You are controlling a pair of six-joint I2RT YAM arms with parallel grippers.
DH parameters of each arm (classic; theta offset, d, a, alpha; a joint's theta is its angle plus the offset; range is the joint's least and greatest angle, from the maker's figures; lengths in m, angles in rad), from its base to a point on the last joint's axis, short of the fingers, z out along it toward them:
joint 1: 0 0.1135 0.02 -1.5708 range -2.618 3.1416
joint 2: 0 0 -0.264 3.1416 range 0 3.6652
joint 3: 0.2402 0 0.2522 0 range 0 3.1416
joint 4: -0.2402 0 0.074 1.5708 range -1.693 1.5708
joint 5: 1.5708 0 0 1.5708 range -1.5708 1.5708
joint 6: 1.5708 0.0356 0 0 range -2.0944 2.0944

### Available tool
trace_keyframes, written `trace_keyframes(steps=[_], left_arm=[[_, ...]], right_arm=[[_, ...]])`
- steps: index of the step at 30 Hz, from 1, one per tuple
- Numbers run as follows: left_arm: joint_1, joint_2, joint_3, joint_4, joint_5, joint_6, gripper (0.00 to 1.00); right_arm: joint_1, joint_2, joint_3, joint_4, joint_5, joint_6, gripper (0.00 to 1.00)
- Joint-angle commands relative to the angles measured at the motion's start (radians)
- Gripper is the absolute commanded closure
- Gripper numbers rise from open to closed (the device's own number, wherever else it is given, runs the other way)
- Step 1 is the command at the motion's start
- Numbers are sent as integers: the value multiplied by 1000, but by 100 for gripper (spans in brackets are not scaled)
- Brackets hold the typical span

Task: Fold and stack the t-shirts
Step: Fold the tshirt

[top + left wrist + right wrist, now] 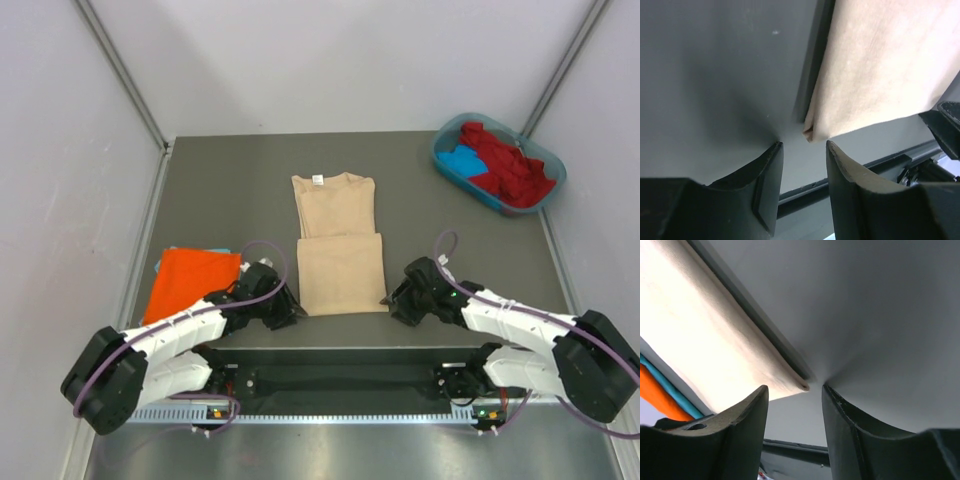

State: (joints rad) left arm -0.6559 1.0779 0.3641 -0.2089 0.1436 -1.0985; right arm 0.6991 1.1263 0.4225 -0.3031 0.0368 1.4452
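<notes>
Centrally on the grey table [220, 190] lies the beige t-shirt [338, 245], folded narrow, with a crease across its middle and its neck label at the far end. The left gripper [802, 145] sits at its near-left corner and the right gripper [792, 387] at its near-right corner. Both have their fingers parted with nothing between them, the cloth corners just past the tips. At left, a folded orange t-shirt [190, 282] rests on a blue t-shirt [215, 250]. Far right, a teal tub [445, 160] holds a red t-shirt [510, 160] and a bright blue garment [462, 160].
</notes>
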Motion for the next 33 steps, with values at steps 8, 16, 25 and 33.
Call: trace_keyframes(steps=[8, 16, 25, 33], left_arm=[[-11, -9, -7, 28, -73, -55, 58], [-31, -91, -91, 61, -101, -113, 55], [-31, -78, -82, 60, -125, -107, 55], [-33, -24, -42, 60, -127, -84, 58]], right_arm=[[88, 78, -7, 58, 66, 90, 61], [105, 3, -54, -48, 136, 119, 63], [106, 16, -39, -53, 163, 109, 61], [105, 1, -73, -34, 186, 121, 65]])
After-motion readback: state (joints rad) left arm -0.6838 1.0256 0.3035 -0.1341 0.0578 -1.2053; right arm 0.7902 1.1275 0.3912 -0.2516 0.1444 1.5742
